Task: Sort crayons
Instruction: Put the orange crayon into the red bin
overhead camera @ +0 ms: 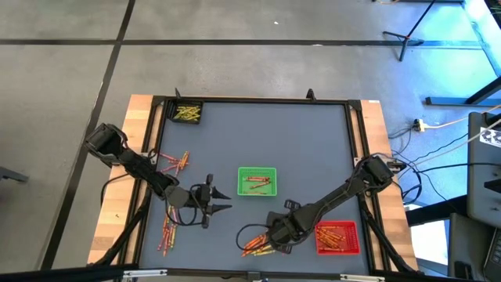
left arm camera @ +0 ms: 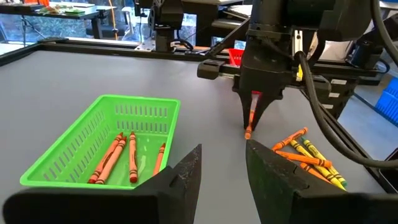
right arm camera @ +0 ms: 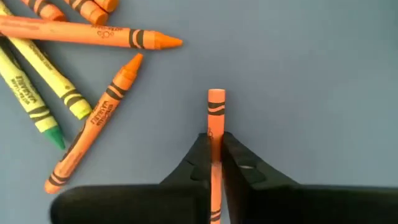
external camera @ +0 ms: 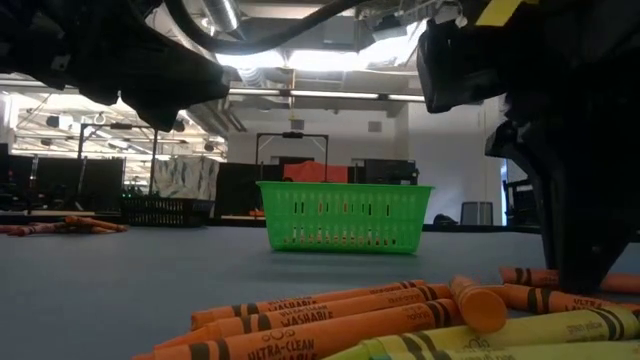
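My right gripper points down at the near middle of the table, beside a loose pile of orange and yellow crayons, and is shut on one orange crayon. The left wrist view shows that crayon between the fingers. My left gripper stands open and level to the left of it, holding nothing. The green tray holds a few orange crayons. More crayons lie at the left and near left. My right gripper pinches the orange crayon's shaft between its two fingertips, coming from above and pointing down. The crayon lies across the fingertips, nearly level, close over the table. Whether it touches the table, I cannot tell.
A red tray with orange crayons sits at the near right. A black tray with yellow crayons is in the far left corner. The table's raised black frame runs round the grey mat. Bare mat lies toward the far right.
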Robot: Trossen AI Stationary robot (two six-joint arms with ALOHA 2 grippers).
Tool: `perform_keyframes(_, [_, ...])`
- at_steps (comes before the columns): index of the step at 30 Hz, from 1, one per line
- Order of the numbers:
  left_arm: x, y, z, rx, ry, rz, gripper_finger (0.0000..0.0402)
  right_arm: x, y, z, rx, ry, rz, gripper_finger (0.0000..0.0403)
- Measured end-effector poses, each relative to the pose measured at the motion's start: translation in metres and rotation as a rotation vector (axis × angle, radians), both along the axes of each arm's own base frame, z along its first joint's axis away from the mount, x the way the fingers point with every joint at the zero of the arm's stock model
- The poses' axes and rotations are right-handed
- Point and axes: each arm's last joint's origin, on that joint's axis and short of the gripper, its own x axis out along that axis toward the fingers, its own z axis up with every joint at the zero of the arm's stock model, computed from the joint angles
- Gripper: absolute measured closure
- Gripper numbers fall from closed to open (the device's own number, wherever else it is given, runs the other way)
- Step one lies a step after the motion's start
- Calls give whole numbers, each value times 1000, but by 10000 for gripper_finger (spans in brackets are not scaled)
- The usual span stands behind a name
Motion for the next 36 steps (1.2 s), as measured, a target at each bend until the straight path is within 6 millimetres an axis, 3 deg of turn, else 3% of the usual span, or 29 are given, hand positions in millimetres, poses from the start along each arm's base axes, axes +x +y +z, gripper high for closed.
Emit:
perform_keyframes(7, [0,0,0,-1,-1,0,292,-3,3,13,-63,64,59,382])
perform_keyframes(19, [0,0,0,-2,-1,0,292,-14,39,94,-29,3,150,388])
perform_keyframes(28, [0,0,0,-7,-2,1,292,-67,61,133,-25,-59,163,388])
perform_keyframes(36, [0,1,0,-5,-3,17,292,-121,80,133,-154,12,13,388])
